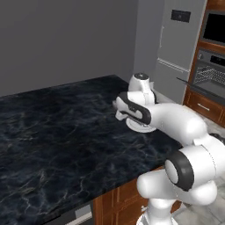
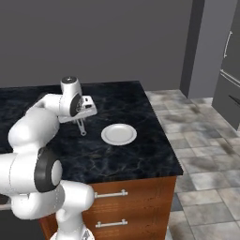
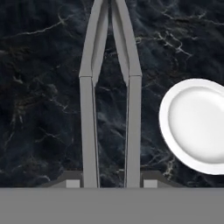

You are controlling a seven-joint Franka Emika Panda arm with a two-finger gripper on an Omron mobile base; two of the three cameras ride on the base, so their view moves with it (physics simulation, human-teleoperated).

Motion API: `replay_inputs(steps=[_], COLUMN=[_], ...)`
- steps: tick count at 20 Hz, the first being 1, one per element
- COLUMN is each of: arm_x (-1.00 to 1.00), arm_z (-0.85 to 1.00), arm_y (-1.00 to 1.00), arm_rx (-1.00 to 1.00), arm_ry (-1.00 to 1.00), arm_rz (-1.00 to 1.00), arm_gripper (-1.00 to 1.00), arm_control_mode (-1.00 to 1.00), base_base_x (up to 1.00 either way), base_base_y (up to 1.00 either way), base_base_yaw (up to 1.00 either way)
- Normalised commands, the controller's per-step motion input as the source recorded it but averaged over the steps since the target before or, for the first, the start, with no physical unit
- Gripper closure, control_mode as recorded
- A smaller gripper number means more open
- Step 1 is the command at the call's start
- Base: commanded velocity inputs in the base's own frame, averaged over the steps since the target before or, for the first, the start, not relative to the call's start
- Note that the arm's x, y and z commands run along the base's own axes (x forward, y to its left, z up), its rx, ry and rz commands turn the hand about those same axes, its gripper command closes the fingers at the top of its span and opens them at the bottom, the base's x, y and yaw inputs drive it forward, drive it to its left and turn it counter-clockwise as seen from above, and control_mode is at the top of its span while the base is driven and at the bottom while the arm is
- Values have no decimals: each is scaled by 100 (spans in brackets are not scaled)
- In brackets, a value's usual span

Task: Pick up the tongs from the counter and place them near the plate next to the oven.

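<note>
The worktop [image 2: 117,159] is wide and bare toward its left and rear, open for a gripper to pass. Near its right front corner lies the plate [image 2: 119,134], the one low obstacle there. The tongs [image 3: 110,87], held between the gripper [image 3: 111,181] fingers, hang just beside the plate's left rim, with a narrow strip of bare marble between them. The oven [image 1: 210,74] stands well beyond the worktop's right edge.

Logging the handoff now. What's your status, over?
End effector shut on tongs, above the counter. Plate close beside the tongs, apart from them. Nothing between the two.
</note>
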Motion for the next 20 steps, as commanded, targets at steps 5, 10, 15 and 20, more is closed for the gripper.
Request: replay_inputs(steps=[5, 10, 15, 20], arm_x=[34, 47, 36, 28], arm_z=[-46, -51, -50, -44], arm_y=[-13, -6, 0, 0], arm_rx=[11, 2, -1, 0], arm_ry=[-2, 4, 14, 15], arm_rz=[-5, -5, -13, -13], arm_gripper=[100, 100, 100, 100], arm_control_mode=[-100, -100, -100, -100], base_base_x=[0, 0, 0, 0], base_base_y=[0, 0, 0, 0], base_base_yaw=[0, 0, 0, 0])
